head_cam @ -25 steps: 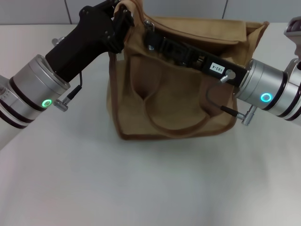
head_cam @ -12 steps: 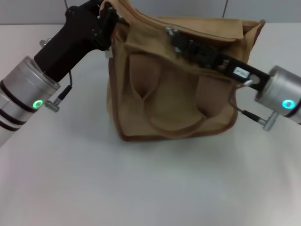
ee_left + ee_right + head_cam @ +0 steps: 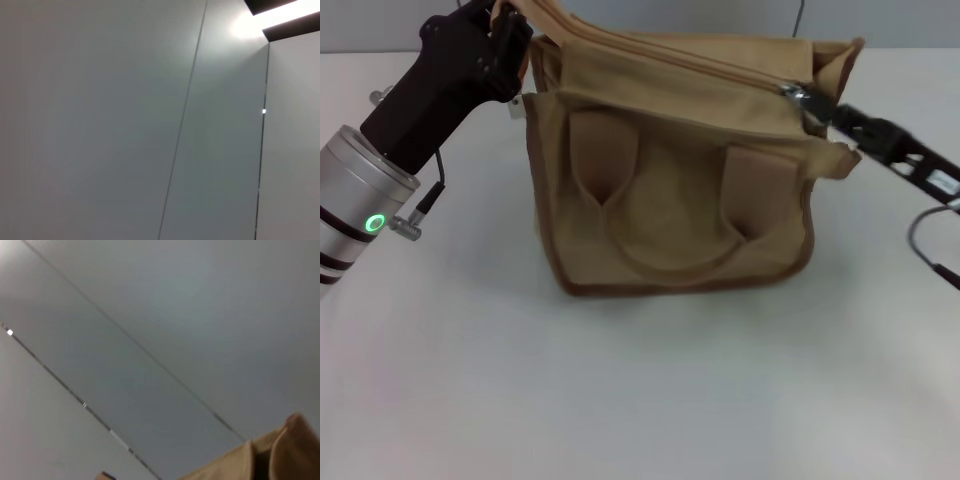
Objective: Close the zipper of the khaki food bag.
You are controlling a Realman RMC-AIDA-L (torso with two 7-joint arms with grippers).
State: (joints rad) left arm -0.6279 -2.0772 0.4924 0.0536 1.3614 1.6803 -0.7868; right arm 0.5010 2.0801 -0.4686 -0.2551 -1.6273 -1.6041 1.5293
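Note:
The khaki food bag (image 3: 670,170) stands on the white table, one handle hanging down the front. The tan zipper (image 3: 670,55) runs along its top edge and looks drawn together along its length. The silver slider (image 3: 798,93) sits near the bag's right end. My right gripper (image 3: 812,103) is at that end, shut on the slider's pull tab. My left gripper (image 3: 508,30) is shut on the bag's top left corner and holds it up taut. The right wrist view shows only a bit of khaki fabric (image 3: 280,455). The left wrist view shows only wall.
The white table (image 3: 640,380) stretches in front of the bag and to both sides. A grey wall (image 3: 720,15) runs behind it. The right arm's cable (image 3: 920,240) hangs near the bag's right side.
My right gripper has slid rightward along the bag's top from near the left end to the right end, taking the slider with it. My left gripper pulled the corner slightly left.

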